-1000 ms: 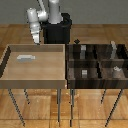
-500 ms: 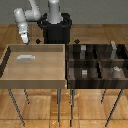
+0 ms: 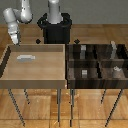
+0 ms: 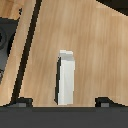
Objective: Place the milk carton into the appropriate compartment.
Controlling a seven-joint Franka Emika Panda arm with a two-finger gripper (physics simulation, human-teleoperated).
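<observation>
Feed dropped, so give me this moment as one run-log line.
phase: approach | claw: open, above milk carton, no contact | carton: lying in wooden tray | compartment box: carton not placed

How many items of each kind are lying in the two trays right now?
milk carton, in the light tray: 1
small grey shapes, in the dark-walled cells: 4
Total: 5

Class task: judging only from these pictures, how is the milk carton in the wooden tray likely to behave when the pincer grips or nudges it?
The milk carton has flat faces and straight edges, so it probably slides rather than rolls. It seems to lie flat on the wooden tray, so tipping looks unlikely. Its boxy shape suggests it is fairly stiff, and parallel sides should suit the pincer; weight cannot be judged.
</observation>
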